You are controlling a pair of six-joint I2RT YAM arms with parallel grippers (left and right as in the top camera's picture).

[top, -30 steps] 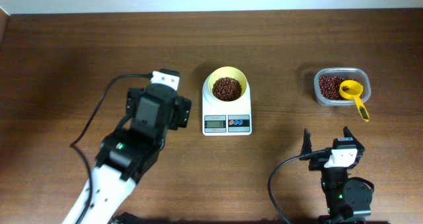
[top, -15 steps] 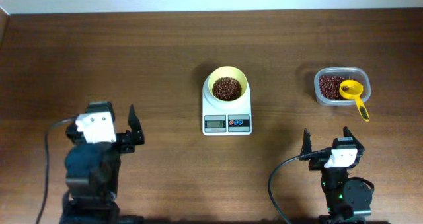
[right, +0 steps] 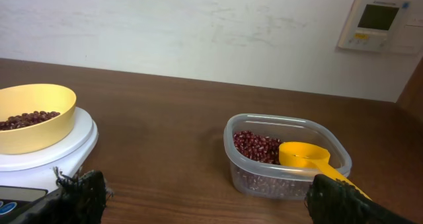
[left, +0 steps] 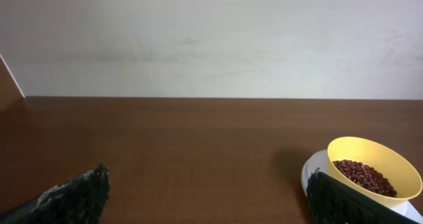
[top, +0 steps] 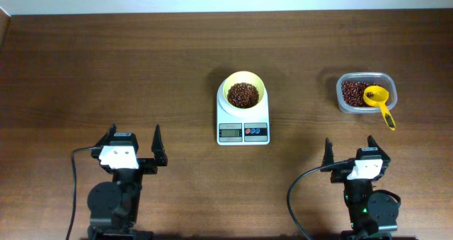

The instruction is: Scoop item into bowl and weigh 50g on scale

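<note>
Your left tool (top: pixel 134 134) is at the near side of the desk (top: pixel 106 56), its two fingers spread wide and holding nothing. Your right tool (top: pixel 349 144) is the same, fingers wide apart and empty.

Ahead of the left tool and off to its right stands the scale (top: pixel 243 132). The bowl (top: pixel 226 90) sits upright on its platform, and the beans (top: pixel 243 95) lie in a shallow heap in the bottom of the bowl. From the right tool, the scale and bowl lie ahead and to the left.

Ahead of the right tool and a little to its right is the clear container (top: pixel 388 84), with more beans inside. The yellow scoop (top: pixel 376 95) lies in it, cup over the beans and handle reaching out over the rim toward the tool. Both tools are well apart from all of these. The scale's display is too small to read.
</note>
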